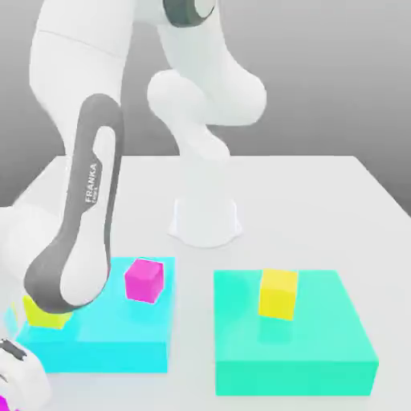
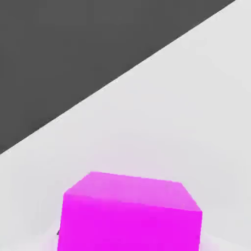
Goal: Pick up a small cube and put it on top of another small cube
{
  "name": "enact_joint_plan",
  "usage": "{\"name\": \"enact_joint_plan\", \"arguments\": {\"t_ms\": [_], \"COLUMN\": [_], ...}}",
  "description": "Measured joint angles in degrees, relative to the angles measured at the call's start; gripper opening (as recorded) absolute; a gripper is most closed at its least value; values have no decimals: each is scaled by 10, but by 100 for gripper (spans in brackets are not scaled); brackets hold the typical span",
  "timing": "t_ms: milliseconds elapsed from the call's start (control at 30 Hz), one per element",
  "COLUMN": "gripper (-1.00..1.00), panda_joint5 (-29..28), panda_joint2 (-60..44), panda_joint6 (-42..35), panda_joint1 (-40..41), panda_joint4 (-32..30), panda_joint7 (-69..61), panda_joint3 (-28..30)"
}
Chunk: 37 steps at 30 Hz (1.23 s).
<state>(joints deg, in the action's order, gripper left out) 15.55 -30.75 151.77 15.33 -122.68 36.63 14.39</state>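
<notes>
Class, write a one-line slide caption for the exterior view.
A magenta cube and a yellow cube rest on separate cyan and green blocks.

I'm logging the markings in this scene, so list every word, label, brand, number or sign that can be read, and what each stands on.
"FRANKA", on the dark strip along the robot arm.
A smaller line beside "FRANKA", on the same strip: too small to read.

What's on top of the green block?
A yellow cube sits on the green block, near its back edge. The patch under the cube is covered, so can't be seen.
</notes>
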Motion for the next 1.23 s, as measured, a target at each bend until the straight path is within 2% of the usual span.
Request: {"name": "enact_joint_plan", "arguments": {"t_ms": [100, 300, 467, 933, 1133, 1167, 1233], "gripper": [-100, -100, -100, -100, -100, 100, 100], "panda_joint5": [-19, -36, -73, -190, -194, -194, -194], "panda_joint2": [59, 180, 285, 571, 480, 469, 469], "panda_joint6": [-36, -65, -84, -135, -9, 4, 4], "panda_joint1": [-16, -47, -66, -28, -25, -26, -26], "panda_joint4": [-23, -116, -196, -419, -454, -456, -456], "panda_joint7": [18, 67, 124, 295, 301, 301, 301], "panda_joint3": [16, 22, 17, -75, -79, -78, -78]}}
